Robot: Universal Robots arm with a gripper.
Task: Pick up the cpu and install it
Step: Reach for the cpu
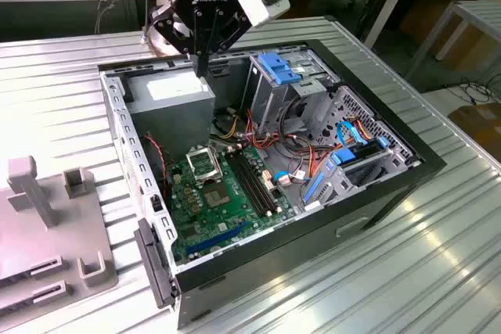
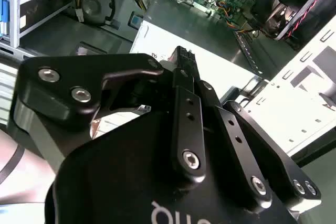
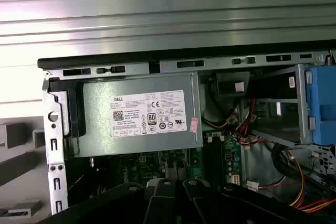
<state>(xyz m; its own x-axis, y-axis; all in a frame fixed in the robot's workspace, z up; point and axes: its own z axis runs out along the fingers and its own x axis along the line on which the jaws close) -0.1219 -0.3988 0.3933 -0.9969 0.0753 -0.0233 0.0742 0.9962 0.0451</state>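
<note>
**A:** Two black fingers of the black linkage gripper look pressed together, tips pointing down over the grey metal power supply box with the white label. Is anything between them?

**B:** I cannot tell. The small, thin, silvery-beige square cpu could be pinched there with the fingers hiding it. I can't say where it is.

**A:** And the place it belongs?

**B:** The black square socket with the metal frame sits on the green circuit board at the bottom of the open black computer case. It is well below the gripper and apart from it. A bundle of red and yellow cables lies just beside it.

**A:** So what makes this step go well?

**B:** If this is a carry, I'd keep the wrist level so a thin chip can't slide in the grip. I'd travel high enough to clear the power supply and those cables. The grip should be firm but not crushing. The chip's edges should be squared to the socket frame, since a tilted or turned chip could damage the contacts.
</note>
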